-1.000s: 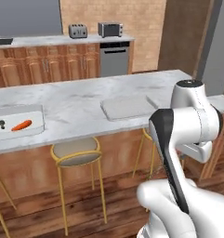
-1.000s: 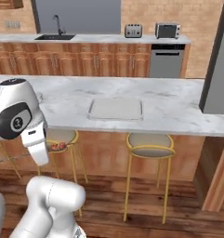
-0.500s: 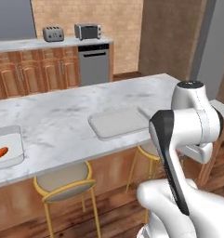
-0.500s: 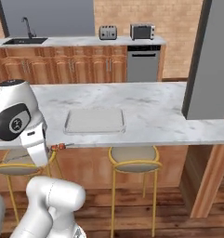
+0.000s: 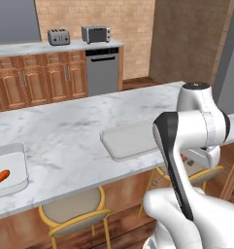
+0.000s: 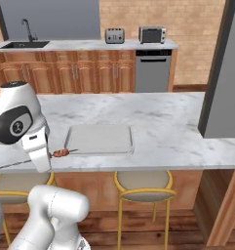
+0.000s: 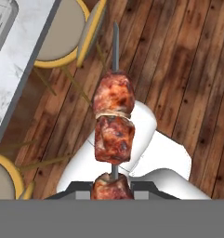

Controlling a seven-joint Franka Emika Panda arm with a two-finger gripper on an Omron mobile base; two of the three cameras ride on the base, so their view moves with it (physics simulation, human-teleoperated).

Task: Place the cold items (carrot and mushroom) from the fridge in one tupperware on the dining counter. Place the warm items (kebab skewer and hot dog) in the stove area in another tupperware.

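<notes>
- Hand view: the gripper (image 7: 111, 193) grips the kebab skewer (image 7: 113, 128) above the floor.
- Step: carrying it to the empty tupperware (image 6: 99, 138).
- Next: lift over the dining counter (image 6: 158, 122), then lower.

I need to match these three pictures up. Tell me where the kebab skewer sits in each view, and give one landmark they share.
Left base view: I cannot make it out; the arm covers that spot.
Right base view: kebab skewer at lower left, beside the arm, level with the counter edge.
Hand view: centre, running up from the bottom over wood floor.
Shared landmark: the yellow-framed stool under the dining counter.
</notes>
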